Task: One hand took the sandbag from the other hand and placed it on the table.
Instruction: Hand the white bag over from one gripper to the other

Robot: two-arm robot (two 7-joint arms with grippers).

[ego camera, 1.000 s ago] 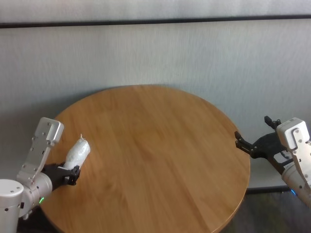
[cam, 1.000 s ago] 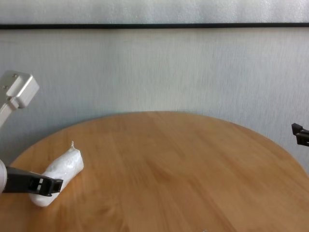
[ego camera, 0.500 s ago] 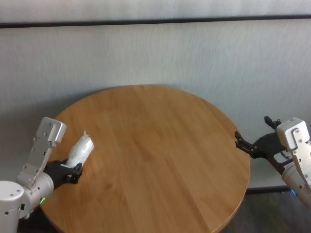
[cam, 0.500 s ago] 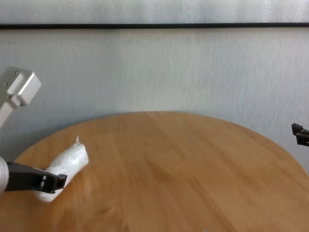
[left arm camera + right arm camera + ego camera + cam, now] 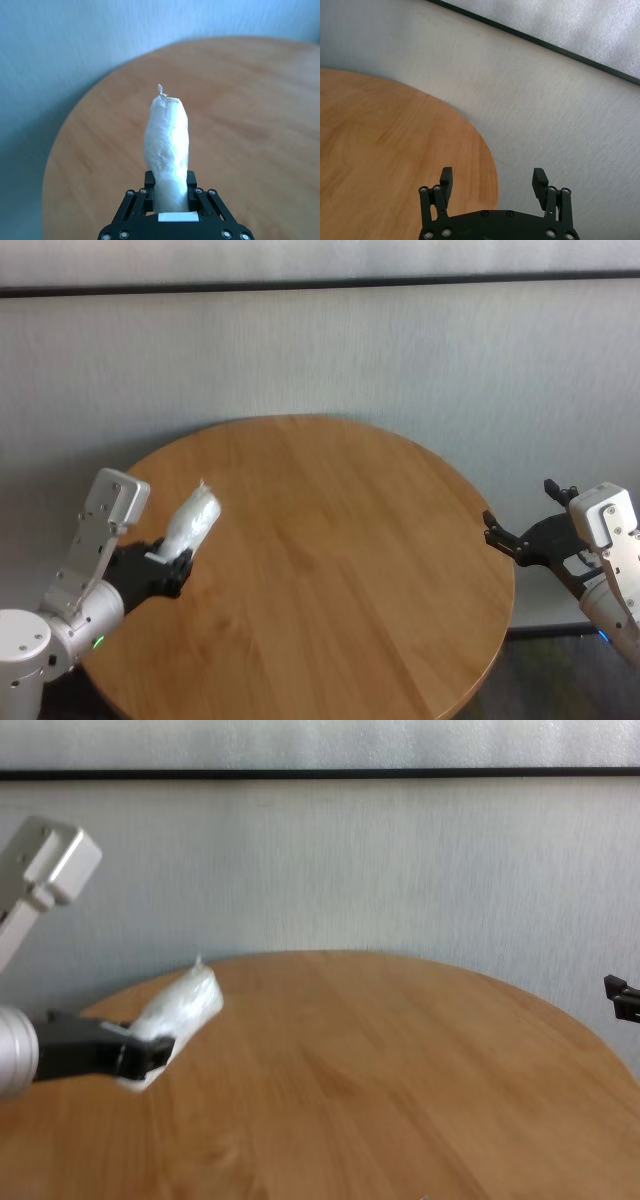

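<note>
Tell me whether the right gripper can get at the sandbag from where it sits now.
Probably yes. The right gripper hangs open off the table's right edge, and only bare wood lies between it and the sandbag, whose free end sticks out of the left gripper above the left side.

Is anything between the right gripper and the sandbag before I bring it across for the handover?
Nothing visible. The left gripper holds the sandbag above the table's left side; the right gripper waits open off the right edge, with only bare tabletop between.

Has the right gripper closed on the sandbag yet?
No, the right gripper is open and empty beside the table; the left gripper holds the sandbag.
</note>
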